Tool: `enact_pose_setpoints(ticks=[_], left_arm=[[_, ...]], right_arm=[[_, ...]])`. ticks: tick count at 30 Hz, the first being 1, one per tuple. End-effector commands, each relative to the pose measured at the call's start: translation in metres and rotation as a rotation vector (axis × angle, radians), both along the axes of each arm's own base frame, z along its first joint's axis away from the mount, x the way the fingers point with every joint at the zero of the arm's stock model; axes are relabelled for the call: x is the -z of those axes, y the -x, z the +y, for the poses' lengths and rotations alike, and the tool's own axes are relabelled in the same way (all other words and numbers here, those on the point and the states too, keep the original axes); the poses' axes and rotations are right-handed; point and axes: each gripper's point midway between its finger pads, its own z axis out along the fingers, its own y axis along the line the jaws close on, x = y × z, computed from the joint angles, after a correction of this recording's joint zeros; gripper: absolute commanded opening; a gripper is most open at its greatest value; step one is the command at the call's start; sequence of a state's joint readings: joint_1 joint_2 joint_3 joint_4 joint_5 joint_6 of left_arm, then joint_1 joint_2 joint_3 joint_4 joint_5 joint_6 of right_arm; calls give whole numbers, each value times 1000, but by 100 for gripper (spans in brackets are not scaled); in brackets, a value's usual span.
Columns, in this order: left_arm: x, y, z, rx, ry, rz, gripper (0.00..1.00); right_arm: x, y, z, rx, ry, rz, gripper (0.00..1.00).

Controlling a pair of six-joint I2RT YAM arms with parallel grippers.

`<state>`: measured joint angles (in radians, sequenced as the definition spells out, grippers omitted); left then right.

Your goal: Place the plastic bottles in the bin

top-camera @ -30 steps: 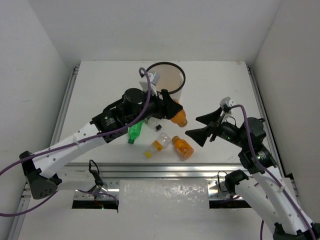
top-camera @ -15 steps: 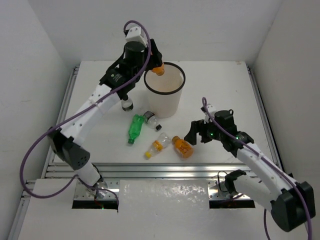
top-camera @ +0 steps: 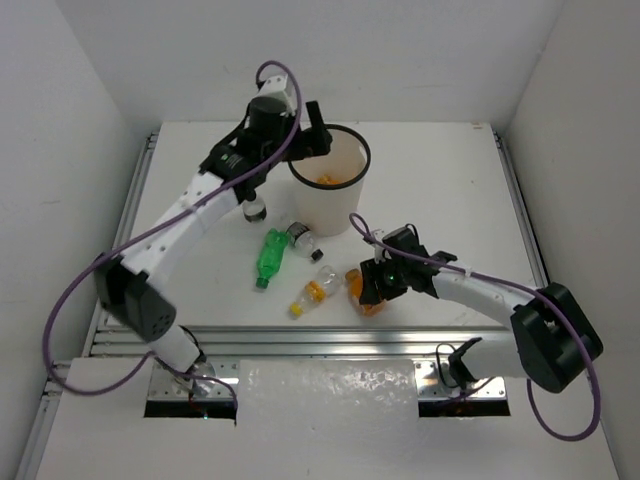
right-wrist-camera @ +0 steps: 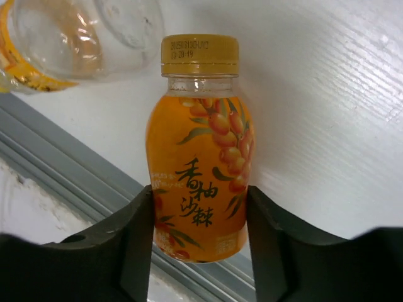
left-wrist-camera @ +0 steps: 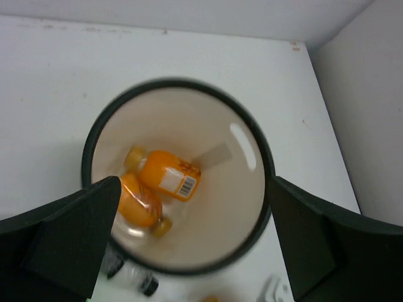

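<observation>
The bin (top-camera: pixel 326 212), a white bucket with a black rim, stands at the back centre. My left gripper (top-camera: pixel 312 140) hangs open above it. In the left wrist view, two orange bottles (left-wrist-camera: pixel 165 177) lie on the floor of the bin (left-wrist-camera: pixel 217 217), below the empty left gripper (left-wrist-camera: pixel 194 207). My right gripper (top-camera: pixel 372 285) is shut on a third orange bottle (top-camera: pixel 360 293) lying near the table's front edge. Its fingers (right-wrist-camera: pixel 140 233) press both sides of the bottle (right-wrist-camera: pixel 200 170). A green bottle (top-camera: pixel 270 257), a clear yellow-capped one (top-camera: pixel 315 290) and a clear black-capped one (top-camera: pixel 303 238) lie in front of the bin.
Another clear black-capped bottle (top-camera: pixel 255 208) stands left of the bin, under the left arm. A metal rail (right-wrist-camera: pixel 63 176) runs along the table's front edge, right beside the gripped bottle. White walls close in the table on three sides.
The left gripper carried an orange bottle over the bin, opened, and the bottle now lies inside. The right arm moved down, and closed on the orange bottle on the table.
</observation>
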<state>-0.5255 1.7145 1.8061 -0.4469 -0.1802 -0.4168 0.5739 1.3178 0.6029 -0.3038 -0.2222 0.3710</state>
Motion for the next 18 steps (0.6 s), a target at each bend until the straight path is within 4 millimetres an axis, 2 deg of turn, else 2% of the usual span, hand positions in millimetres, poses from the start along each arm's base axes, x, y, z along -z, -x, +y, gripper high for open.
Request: enact_pose_setpoints(ticks=[1,2,3,4,5,6,7,8,9,10,11,12,13,14,15,16,18], left_arm=[[-88,76,10,93,172,-192,100],[-55,85,10,105,164,-153,100],[-69,113,16,140,204,-198,100],[-63,126,16,168,215,-198,100],[-28,136,11,191,210,-141,100],[-30,157,12,239,244,-154,100],[-21,171,3,304,260,-140,100],[5,188,-11,410,278,-97,100],[13,200,-19,465,294,-85,100],[15,213,-27,528,316,-82,100],[17,239,-47,671,362,-93,100],[20,250,-58,734,376,-81,100],[19,268,-72,816,395,-76,100],[12,277,-79,868,414,-97,100],[15,279,-86,880,408,-88,100],[16,286,-93,900,407,-81,100],[17,283,-99,889,393,-80,100]], right_arm=[[1,-12,-1,38,-1,-84,46],[-1,-14,-4,58,0,-105,38],[-5,-15,-6,70,-1,-122,35],[-7,-13,-9,83,0,-132,32],[-23,-17,-11,113,-26,-191,27],[-32,-16,-14,130,-39,-218,27],[-36,-13,-18,157,-54,-237,26],[-63,-18,-21,187,-109,-334,24],[-76,-17,-21,191,-147,-373,22],[-89,-15,-18,181,-202,-423,22],[-117,-10,-12,146,-307,-514,22],[-145,-1,6,47,-445,-578,22],[-151,10,14,-24,-514,-600,22],[-164,20,20,-85,-577,-626,23],[-185,27,24,-132,-641,-686,23],[-193,39,29,-195,-691,-686,23],[-207,48,31,-233,-744,-719,23]])
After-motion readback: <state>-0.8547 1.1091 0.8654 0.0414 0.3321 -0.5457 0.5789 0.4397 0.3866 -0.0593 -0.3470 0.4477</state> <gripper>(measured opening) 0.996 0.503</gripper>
